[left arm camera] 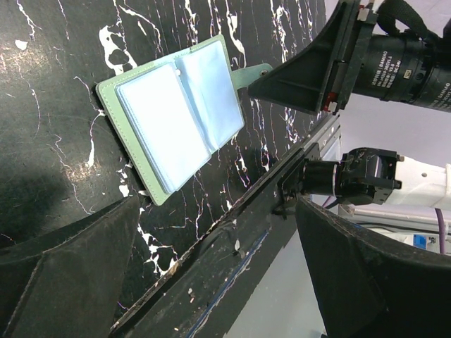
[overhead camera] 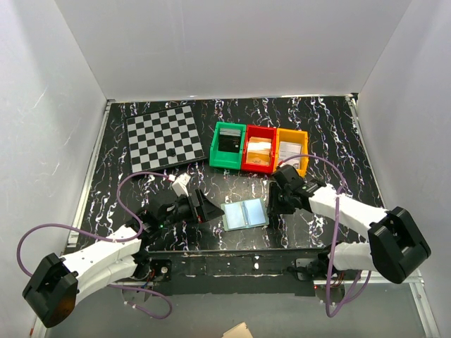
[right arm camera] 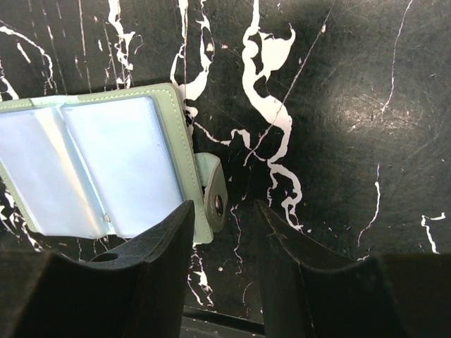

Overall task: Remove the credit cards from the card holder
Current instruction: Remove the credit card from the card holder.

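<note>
Left gripper (left arm camera: pixel 218 211), fingers spread wide, hovers low just beside the card holder (overhead camera: pixel 244 213), which lies open flat on the table (overhead camera: pixel 331 127) between the two arms. Whether its pale-blue pockets hold cards cannot be told. Right gripper (right arm camera: pixel 224 211) sits at the holder's other side, its fingers apart with the snap tab (right arm camera: pixel 213 193) between them. Behind stand three bins in a row: green (overhead camera: pixel 225 163) with a dark flat item, red (overhead camera: pixel 256 167) with a pale one, orange (overhead camera: pixel 292 132) with a whitish one.
</note>
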{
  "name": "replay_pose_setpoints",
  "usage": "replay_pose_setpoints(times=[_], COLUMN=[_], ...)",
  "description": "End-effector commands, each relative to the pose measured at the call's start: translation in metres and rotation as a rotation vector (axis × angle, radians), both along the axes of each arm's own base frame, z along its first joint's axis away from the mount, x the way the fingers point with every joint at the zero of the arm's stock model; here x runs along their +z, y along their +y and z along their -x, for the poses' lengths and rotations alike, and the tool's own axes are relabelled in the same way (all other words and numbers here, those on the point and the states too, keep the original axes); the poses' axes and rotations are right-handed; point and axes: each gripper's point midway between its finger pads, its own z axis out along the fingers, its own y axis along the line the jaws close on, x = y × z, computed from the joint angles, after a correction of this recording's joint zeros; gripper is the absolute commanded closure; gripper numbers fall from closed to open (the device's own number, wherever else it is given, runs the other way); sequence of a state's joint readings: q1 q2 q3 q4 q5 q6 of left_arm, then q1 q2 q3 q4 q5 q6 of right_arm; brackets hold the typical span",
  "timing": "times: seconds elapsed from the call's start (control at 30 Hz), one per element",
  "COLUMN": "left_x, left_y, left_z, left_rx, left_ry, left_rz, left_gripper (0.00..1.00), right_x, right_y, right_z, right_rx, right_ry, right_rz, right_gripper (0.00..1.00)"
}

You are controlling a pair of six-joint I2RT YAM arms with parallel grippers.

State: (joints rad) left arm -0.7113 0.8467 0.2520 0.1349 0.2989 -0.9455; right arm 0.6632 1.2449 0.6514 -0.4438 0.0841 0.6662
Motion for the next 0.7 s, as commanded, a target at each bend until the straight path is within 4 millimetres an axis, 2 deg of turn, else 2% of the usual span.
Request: replay_pose_setpoints(times=[0.0, 0.2, 0.47, 0.53, 0.67], left_x=[0.011, 0.008, 0.007, 0.008, 0.006], left_y=[-0.002, -0.001, -0.002, -0.003, -0.003], left_z=[-0.002, -0.001, -0.003, -0.004, -0.004], left_rx=[-0.003, 0.003, 0.002, 0.002, 0.005], left_ry=[-0.034, -0.032, -0.021, -0.024, -0.020], left_rz=[0.016, 0.013, 0.006, 0.007, 0.003], left_gripper=[0.07, 0.07, 0.07, 0.07, 0.07], right_x=[0.009, 0.005, 0.006, 0.009, 0.017], right_y=[0.009, 0.008, 0.009, 0.007, 0.005], right_z=[-0.020, -0.022, -0.021, -0.021, -0.021], right_rx=[0.011, 0.014, 0.032, 0.037, 0.064], right_ry=[-0.053, -0.049, -0.053, -0.065, -0.087], right_rz=[-0.001, 0.004, -0.006, 0.001, 0.006], right_gripper=[0.55, 0.63, 0.88, 0.99, 0.99])
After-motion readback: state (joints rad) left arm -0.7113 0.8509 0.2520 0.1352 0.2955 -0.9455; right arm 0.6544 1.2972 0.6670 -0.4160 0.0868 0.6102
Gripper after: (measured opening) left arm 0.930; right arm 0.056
